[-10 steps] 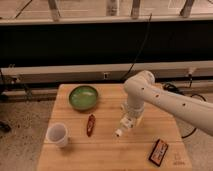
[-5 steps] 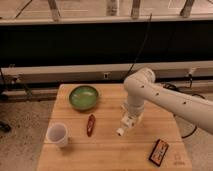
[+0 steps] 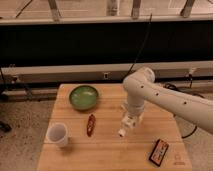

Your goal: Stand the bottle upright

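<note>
- The white tip of the gripper is seen pointing down, right of worktop centre.
- The gripper (image 3: 131,118) is positioned well above the worktop; whether the jaws are apart or shut cannot be told, since they are mostly hidden by the wrist.
- The white arm (image 3: 165,97) is extended in from the right, bent down to the jaws.
- A slim red item (image 3: 90,124) is laid flat to the left of the jaws.
- A green bowl (image 3: 83,96) is set left of and behind the jaws.
- A white cup (image 3: 57,134) is stood upright far left of the jaws, near the front.
- A dark packet (image 3: 160,152) with red marking is laid right of and in front of the jaws.
- All are carried by the wooden worktop (image 3: 107,155).
</note>
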Available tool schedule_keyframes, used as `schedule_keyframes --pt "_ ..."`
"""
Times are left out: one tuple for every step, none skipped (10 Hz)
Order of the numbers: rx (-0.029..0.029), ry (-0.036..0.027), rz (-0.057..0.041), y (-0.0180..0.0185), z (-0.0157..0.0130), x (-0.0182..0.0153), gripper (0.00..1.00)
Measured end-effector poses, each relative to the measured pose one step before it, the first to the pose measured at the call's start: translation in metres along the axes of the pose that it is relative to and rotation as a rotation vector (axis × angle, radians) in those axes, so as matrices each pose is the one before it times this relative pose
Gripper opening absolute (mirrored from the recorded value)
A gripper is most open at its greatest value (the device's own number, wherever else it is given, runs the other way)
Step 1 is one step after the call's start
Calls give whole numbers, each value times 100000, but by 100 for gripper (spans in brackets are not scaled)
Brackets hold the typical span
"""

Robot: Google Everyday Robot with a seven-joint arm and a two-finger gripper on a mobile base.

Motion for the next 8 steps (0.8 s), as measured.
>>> schedule_keyframes --pt "134 -306 595 91 70 148 0" --pt "-238 -2780 2801 -61 116 122 0" --pt "-327 -4574 2891 -87 149 182 0" --pt "-972 -5489 3634 -237 171 314 0" --pt "-802 -4123 5030 -188 134 348 0" --pt "-979 -1855 2779 -51 17 237 0" --pt "-704 -1223 2263 -9 -29 226 0" --pt "-1210 -2290 5401 80 17 253 0"
